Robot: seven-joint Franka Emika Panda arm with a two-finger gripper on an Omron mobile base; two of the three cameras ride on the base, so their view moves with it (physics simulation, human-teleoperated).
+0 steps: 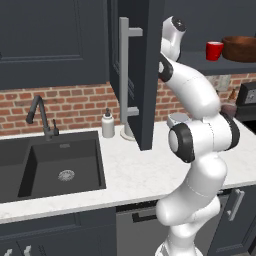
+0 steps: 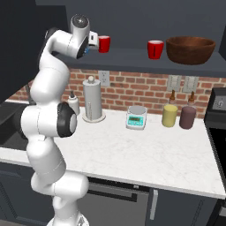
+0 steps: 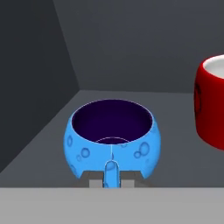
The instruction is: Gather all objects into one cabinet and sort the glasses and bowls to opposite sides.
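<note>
blue mug point(image 3: 113, 140): upright, cabinet floor | red cups point(image 2: 155, 49): beside brown bowl point(image 2: 190, 49)

Black sink point(image 1: 60, 170) with faucet point(image 1: 41, 116), soap dispenser point(image 1: 108, 124), paper-towel holder point(image 2: 92, 99), kitchen scale point(image 2: 136, 118), two canisters point(image 2: 169, 115) by brick wall

We see soft, even light in all three views, with no hard shadows and no glare. The white counter point(image 1: 135, 175) is the brightest surface, and the arm casts almost no shadow on it. The inside of the cabinet point(image 3: 131, 43) is dim: its walls go from mid grey to darker grey toward the left of the jaws. The blue mug point(image 3: 87, 140) just in front of the jaws is bright and sharp, with a dark inside. The red cup point(image 3: 212, 105), to the right of the jaws, has a slightly soft outline. Edges look a little jagged, and straight lines stay straight to the borders.
</note>
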